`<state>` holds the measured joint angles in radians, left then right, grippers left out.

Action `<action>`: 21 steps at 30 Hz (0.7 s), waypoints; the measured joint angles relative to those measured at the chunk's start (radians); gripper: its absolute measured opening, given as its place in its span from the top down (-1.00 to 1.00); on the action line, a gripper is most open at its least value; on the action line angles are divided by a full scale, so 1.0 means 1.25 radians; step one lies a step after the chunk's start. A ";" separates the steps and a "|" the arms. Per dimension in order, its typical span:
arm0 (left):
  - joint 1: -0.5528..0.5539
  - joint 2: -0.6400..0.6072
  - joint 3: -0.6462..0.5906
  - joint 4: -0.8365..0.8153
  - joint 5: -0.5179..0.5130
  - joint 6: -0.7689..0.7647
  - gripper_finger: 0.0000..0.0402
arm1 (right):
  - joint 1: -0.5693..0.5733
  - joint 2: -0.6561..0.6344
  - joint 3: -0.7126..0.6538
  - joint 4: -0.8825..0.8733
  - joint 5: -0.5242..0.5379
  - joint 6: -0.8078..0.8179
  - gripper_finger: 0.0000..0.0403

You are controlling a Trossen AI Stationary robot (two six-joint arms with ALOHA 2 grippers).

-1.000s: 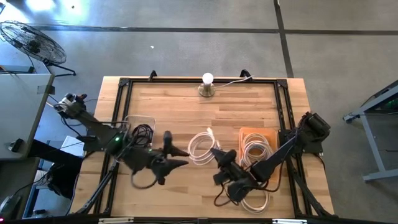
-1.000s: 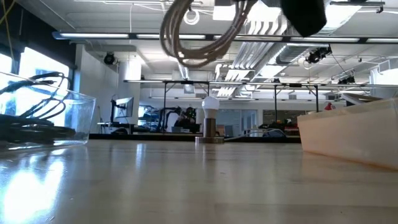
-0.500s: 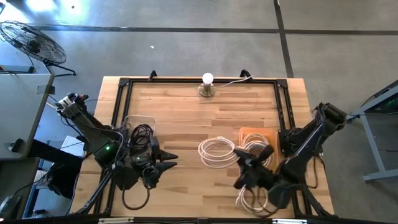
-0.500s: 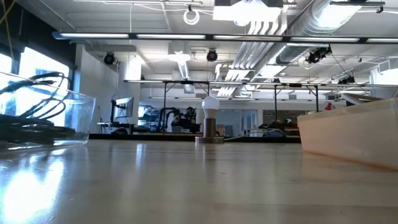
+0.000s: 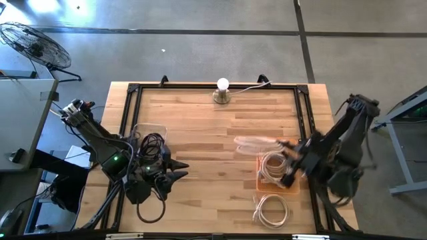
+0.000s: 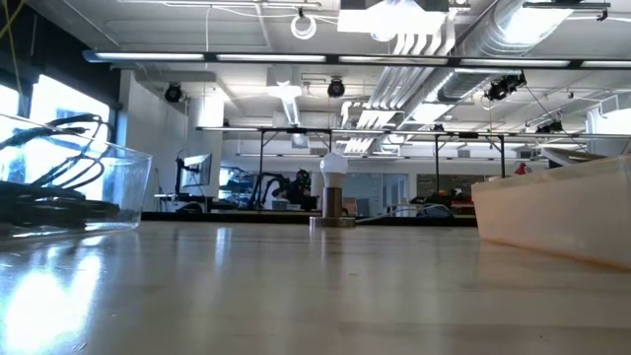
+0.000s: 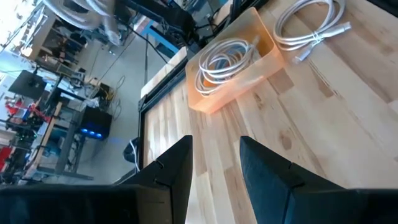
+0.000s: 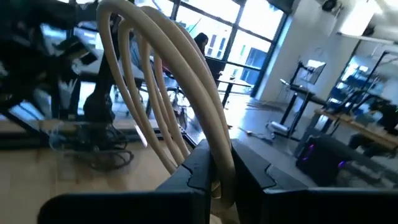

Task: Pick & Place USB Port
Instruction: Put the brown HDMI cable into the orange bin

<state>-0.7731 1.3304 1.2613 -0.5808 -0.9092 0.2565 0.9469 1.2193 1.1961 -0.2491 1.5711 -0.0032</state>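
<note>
**White cable being carried at the orange bin**

The right gripper (image 5: pixel 291 155) is hanging over the orange bin (image 5: pixel 261 142), at the edge nearer the lamp (image 5: pixel 222 92). Its fingers (image 8: pixel 200 168) are pinched almost together on a coiled white cable (image 8: pixel 163 93); the coil is standing up between them in the right wrist view, and from above it is showing as a pale blur (image 5: pixel 257 142) reaching from the gripper past the bin's lamp-side edge. Another white coil (image 5: pixel 272 165) is lying inside the bin, and a third (image 5: pixel 271 209) is lying on the table (image 5: pixel 200 120) just beside the bin, on the side away from the lamp.

The left gripper (image 5: pixel 177 171) is waiting well apart from the bin, across the table, beside a clear box (image 5: pixel 152 129) holding black cables (image 5: pixel 153 142). Its jaws are standing partly open with nothing between the fingers (image 7: pixel 174 180). A black loop (image 5: pixel 151 212) is hanging below that arm.

In the low view, only the bin's wall (image 6: pixel 552 222), the lamp (image 6: pixel 334 192) and the clear box (image 6: pixel 89 187) are showing.
</note>
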 joint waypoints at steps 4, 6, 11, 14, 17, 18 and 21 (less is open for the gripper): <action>0.000 0.000 0.000 0.000 0.000 0.000 0.36 | 0.001 -0.098 0.000 -0.135 0.000 0.103 0.86; 0.000 0.000 0.000 -0.002 0.000 0.000 0.36 | -0.016 -0.147 0.000 -0.243 0.000 0.191 0.86; 0.000 0.000 0.000 -0.008 0.000 0.000 0.36 | -0.093 -0.242 0.000 -0.587 -0.079 0.581 0.86; 0.000 0.000 0.000 -0.021 0.000 -0.001 0.36 | -0.161 -0.252 -0.004 -0.769 -0.245 0.788 0.86; 0.000 0.000 0.000 -0.023 0.000 -0.001 0.36 | -0.219 -0.244 -0.059 -0.815 -0.384 0.870 0.86; 0.000 0.000 0.000 -0.023 0.000 -0.001 0.36 | -0.236 -0.242 -0.076 -0.813 -0.429 0.874 0.86; 0.000 0.000 0.000 -0.024 -0.001 0.000 0.36 | -0.274 -0.239 -0.124 -0.814 -0.564 0.877 0.86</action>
<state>-0.7727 1.3308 1.2613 -0.6106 -0.9107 0.2561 0.6048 0.9208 1.0411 -1.2671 0.8663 1.0927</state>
